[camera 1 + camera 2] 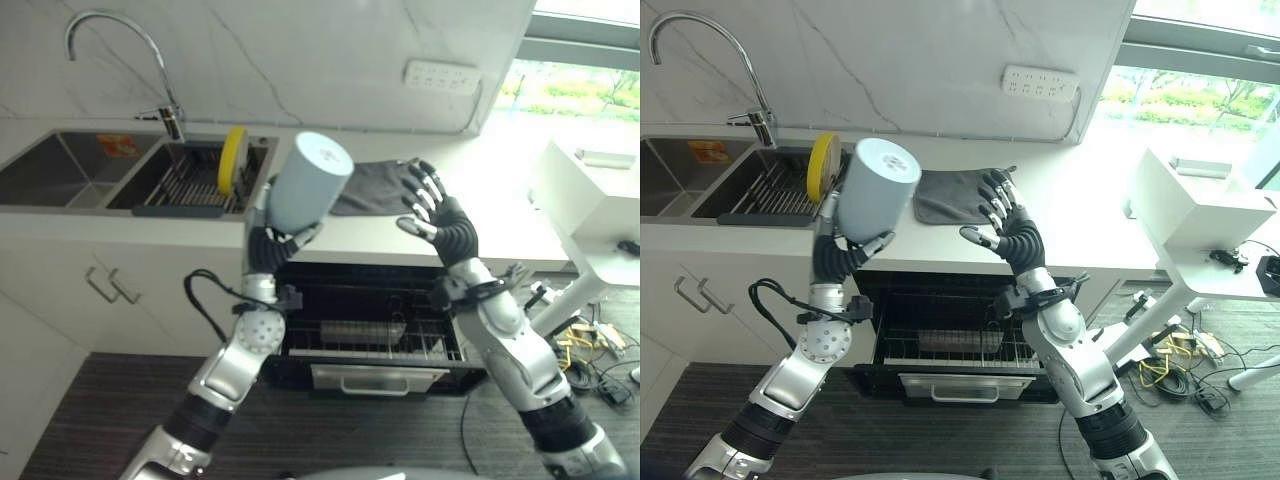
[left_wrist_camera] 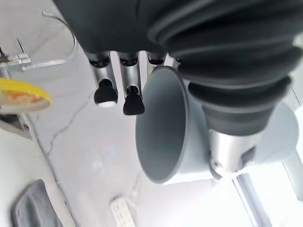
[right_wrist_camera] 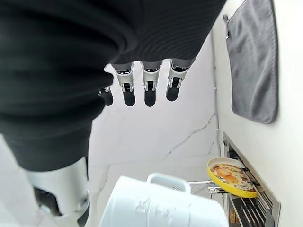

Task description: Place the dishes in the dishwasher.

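My left hand [image 1: 268, 243] is curled round the pale grey cylindrical mug [image 1: 308, 183], raised above the open dishwasher's wire rack [image 1: 370, 338]. My right hand [image 1: 437, 213] hovers beside it, fingers spread. Bring the mug to the right hand and pass it over.

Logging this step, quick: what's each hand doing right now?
Left hand: shut on the grey cup, raised above the counter.
Right hand: open, holding nothing.

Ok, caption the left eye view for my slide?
Left hand holds a grey mug above the open dishwasher; right hand open beside it.
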{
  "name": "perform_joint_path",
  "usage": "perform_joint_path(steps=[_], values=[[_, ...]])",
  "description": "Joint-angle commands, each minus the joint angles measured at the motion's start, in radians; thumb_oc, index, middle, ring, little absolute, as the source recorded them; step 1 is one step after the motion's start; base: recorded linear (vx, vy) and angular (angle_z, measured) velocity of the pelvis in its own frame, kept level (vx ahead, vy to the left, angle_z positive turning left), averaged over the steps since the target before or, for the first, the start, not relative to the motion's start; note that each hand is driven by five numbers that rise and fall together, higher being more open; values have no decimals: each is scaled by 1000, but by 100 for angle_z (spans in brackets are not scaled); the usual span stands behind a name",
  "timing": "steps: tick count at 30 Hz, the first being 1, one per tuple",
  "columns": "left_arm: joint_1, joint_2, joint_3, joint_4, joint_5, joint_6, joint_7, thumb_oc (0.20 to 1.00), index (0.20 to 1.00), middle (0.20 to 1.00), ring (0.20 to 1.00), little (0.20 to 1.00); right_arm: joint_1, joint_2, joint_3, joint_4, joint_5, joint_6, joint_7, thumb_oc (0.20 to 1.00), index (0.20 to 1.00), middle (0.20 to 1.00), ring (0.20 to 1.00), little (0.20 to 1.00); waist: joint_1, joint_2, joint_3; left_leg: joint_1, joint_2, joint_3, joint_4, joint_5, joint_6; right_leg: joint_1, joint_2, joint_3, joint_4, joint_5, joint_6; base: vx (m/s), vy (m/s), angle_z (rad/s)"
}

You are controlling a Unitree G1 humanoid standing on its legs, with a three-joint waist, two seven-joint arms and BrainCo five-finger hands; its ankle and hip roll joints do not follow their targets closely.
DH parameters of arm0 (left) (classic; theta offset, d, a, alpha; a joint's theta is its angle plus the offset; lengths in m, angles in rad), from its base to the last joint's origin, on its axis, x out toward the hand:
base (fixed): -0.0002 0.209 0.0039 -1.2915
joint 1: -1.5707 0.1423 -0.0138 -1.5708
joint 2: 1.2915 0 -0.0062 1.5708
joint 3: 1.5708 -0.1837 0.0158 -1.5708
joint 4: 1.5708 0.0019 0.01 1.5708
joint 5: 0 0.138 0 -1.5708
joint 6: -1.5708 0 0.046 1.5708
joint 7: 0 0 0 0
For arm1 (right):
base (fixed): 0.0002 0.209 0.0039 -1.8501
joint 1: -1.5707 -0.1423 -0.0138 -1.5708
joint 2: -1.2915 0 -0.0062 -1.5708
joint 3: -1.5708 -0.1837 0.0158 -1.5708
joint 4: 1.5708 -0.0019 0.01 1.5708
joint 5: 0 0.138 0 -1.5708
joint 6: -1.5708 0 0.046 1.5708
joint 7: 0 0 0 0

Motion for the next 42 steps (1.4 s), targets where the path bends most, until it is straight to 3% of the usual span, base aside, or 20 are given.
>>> perform_joint_path(steps=[1, 27, 42], values=[[-132, 18, -16, 44, 49, -18, 42, 200, 200, 200, 200, 200, -99, 17, -14, 12, -5, -30, -22, 1000, 1000, 1000, 1000, 1000, 10, 13, -22, 4, 0, -25, -1, -21, 29, 24, -66, -53, 2, 13, 55, 0, 0, 0], [-187, 7, -160, 48, 61, -35, 4, 200, 200, 200, 200, 200, -233, 81, 50, 50, 55, 2, -65, 1000, 1000, 1000, 1000, 1000, 24, 15, -41, 1, 1, -34, -1, -23, 28, 26, -60, -68, 2, 7, 48, -3, -1, 0], [-195, 23, -139, -8, 40, -15, -44, 200, 200, 200, 200, 200, -228, 81, 71, 51, 66, 28, -40, 1000, 1000, 1000, 1000, 1000, 22, 23, -43, 4, -2, -31, -1, -30, 28, 27, -60, -70, 2, 2, 52, 2, 1, 0]])
